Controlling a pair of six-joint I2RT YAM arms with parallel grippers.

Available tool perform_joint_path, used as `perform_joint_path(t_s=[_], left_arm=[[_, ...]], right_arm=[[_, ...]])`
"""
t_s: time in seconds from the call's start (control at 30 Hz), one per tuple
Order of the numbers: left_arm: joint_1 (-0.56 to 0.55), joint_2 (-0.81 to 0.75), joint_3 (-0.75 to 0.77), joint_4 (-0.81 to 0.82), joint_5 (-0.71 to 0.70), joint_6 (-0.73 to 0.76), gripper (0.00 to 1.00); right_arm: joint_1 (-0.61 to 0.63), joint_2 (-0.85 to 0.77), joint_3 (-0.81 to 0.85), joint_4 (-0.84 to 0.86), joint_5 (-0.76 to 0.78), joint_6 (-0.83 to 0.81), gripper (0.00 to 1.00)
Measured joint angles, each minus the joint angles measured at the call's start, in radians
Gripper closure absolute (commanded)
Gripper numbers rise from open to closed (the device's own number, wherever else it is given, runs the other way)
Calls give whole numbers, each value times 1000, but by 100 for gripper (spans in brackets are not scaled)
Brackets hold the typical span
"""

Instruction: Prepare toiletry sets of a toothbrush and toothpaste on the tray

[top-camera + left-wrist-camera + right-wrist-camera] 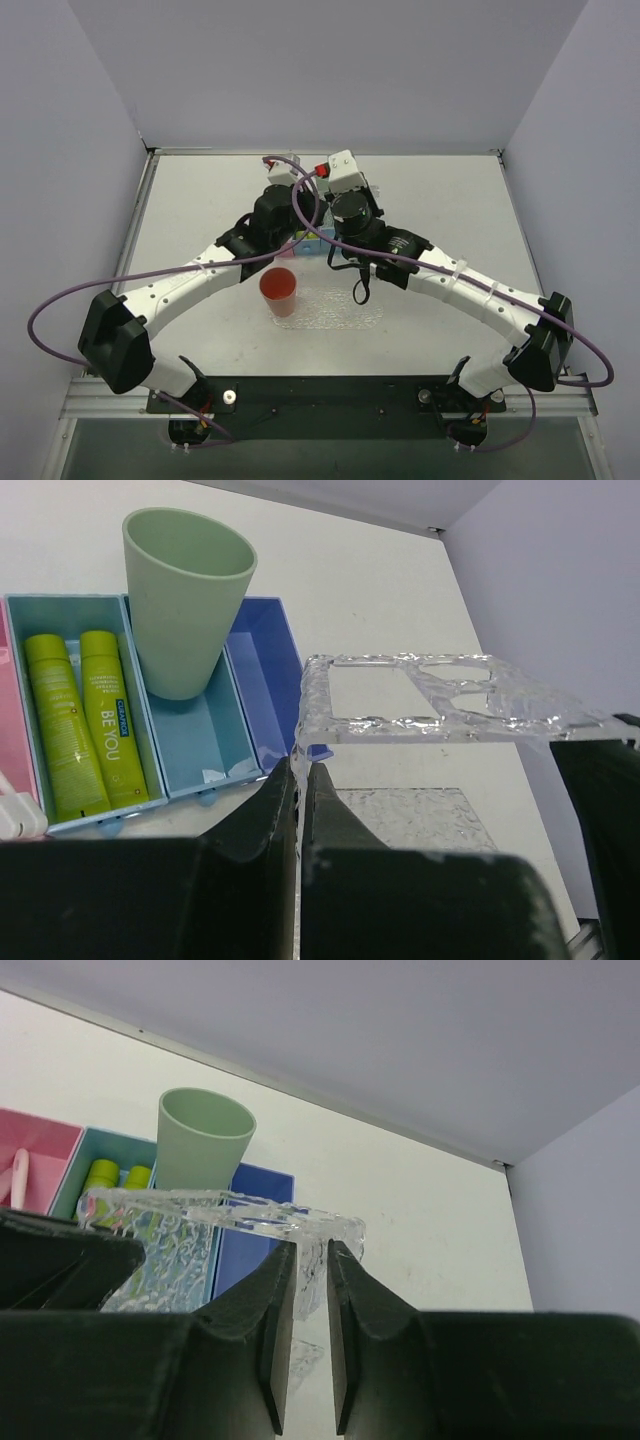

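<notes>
On the worktop [380, 600], a pink bin [50, 1140] holds a toothbrush [18, 1175], a pale blue bin [60, 601] holds two toothpaste [110, 730] tubes, and the next bin holds a standing green cup [185, 600]. Both arms stretch inward toward the bins. The right tool is opening slightly and the left tool [300, 770] is pinched narrowly on the clear tray [430, 705], which is held roughly level above the worktop.
</notes>
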Motion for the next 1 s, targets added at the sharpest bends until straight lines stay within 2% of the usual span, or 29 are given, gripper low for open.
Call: perform_joint_path(t_s=[0.1, 0.2, 0.43, 0.53, 0.63, 0.7, 0.83, 0.93, 1.0], left_arm=[[1, 18, 15, -2, -6, 2, 100], [-5, 38, 47, -8, 13, 11, 100], [3, 103, 148, -20, 73, 56, 100], [34, 109, 166, -13, 126, 63, 100], [82, 109, 167, -2, 174, 93, 100], [101, 109, 167, 5, 198, 123, 100], [108, 109, 163, 23, 277, 193, 100], [108, 104, 163, 12, 352, 278, 100], [107, 93, 159, 0, 409, 348, 100]], right_arm=[[18, -2, -8, 3, 3, -12, 57], [19, -8, -31, 5, -3, -20, 45], [18, -104, -54, -115, -108, 45, 26], [18, -210, -68, -195, -215, 98, 26], [3, -323, -63, -268, -332, 161, 30], [-49, -367, -46, -315, -426, 209, 33], [-255, -380, 22, -428, -684, 309, 40], [-442, -325, 131, -539, -918, 385, 46], [-522, -290, 183, -575, -1054, 430, 50]])
